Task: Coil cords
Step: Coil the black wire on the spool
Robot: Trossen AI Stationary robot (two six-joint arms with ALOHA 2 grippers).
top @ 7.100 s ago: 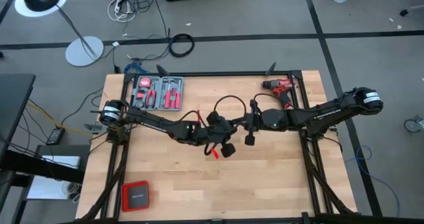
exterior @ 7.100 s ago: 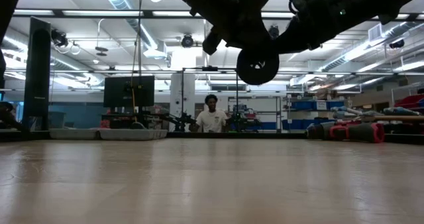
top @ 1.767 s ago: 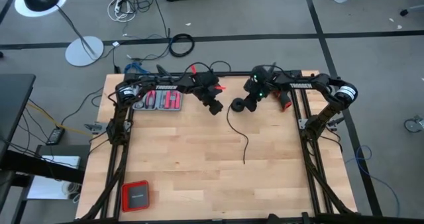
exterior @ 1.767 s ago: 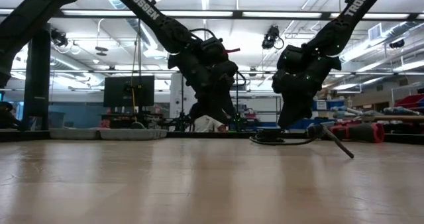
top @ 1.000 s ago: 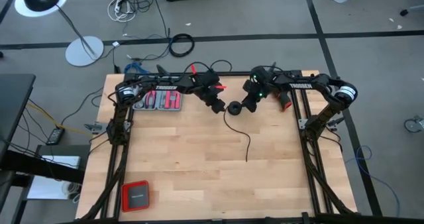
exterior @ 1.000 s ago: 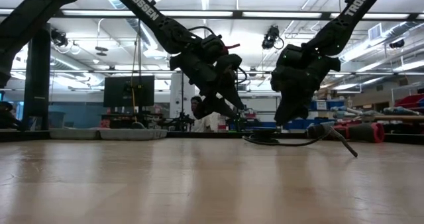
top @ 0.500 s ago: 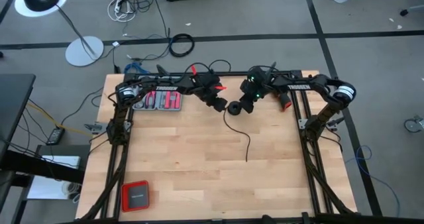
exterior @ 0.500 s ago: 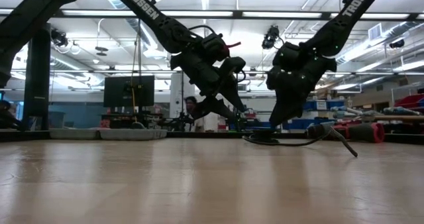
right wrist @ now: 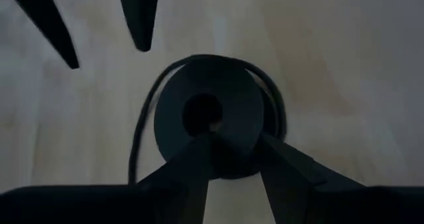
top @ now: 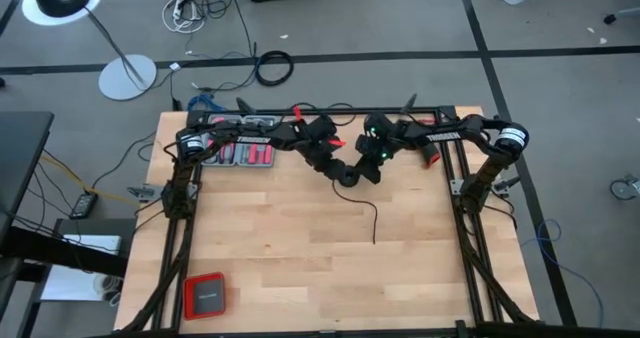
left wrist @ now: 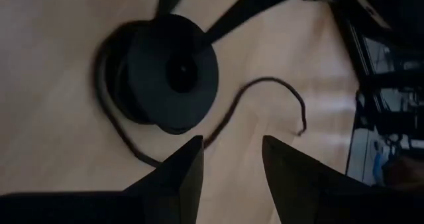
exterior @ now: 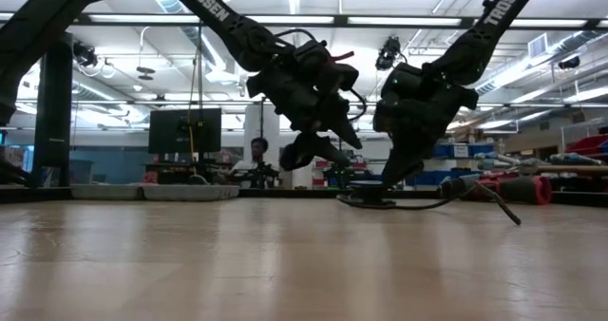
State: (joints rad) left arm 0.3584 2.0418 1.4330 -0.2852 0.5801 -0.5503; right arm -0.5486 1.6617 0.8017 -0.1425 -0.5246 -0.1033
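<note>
Spool (top: pixel 346 173) with cord (top: pixel 368 214) trailing, between left gripper (left wrist: pixel 232 159), jaws spread, and right gripper (right wrist: pixel 233 163), jaws pinching its rim. Tool tray (top: pixel 240 150), red drill (top: pixel 430 153) and red box (top: pixel 204 296) nearby. "TROSSEN" marks both arms.

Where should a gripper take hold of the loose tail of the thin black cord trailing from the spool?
Probably near the tail's free end, from straight above. The cord arches up off the table partway along, curving away from the black spool, with bare wood either side for the fingers. The right gripper sits at the spool; the left gripper, open, hovers beside it.
</note>
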